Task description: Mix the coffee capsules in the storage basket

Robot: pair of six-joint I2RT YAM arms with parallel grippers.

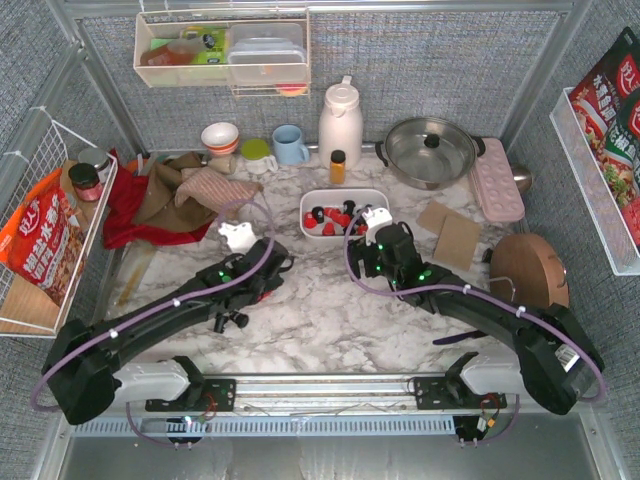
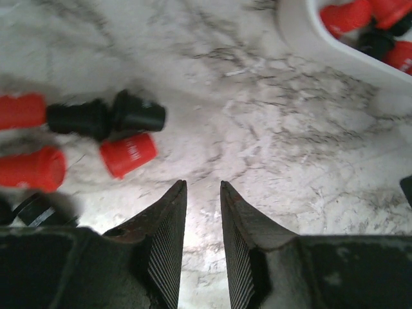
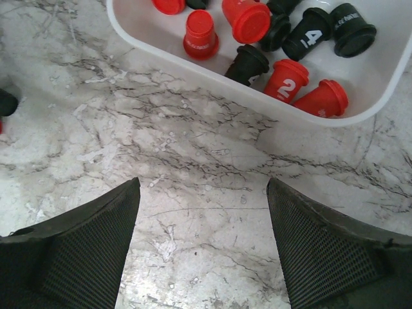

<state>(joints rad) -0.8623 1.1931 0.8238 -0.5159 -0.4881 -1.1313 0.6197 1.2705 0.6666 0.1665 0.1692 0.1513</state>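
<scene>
While loose coffee capsules [image 2: 127,154] are lying left of the narrowly parted, empty left end effector [image 2: 203,190], it is risking closing on bare bench [image 2: 270,167]; the right end effector [image 3: 203,193] is gaping empty just before the storage basket [image 3: 148,32].

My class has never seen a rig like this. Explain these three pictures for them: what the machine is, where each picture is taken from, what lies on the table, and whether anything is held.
The machine is two black robot arms, left arm and right arm, shown from a camera overhead. The other two pictures come from cameras on their wrists, looking past the fingers. On the marble table, a white storage basket holds red and black coffee capsules; loose capsules lie outside it. The left gripper is open only a slit, the right gripper wide; neither holds anything.
</scene>
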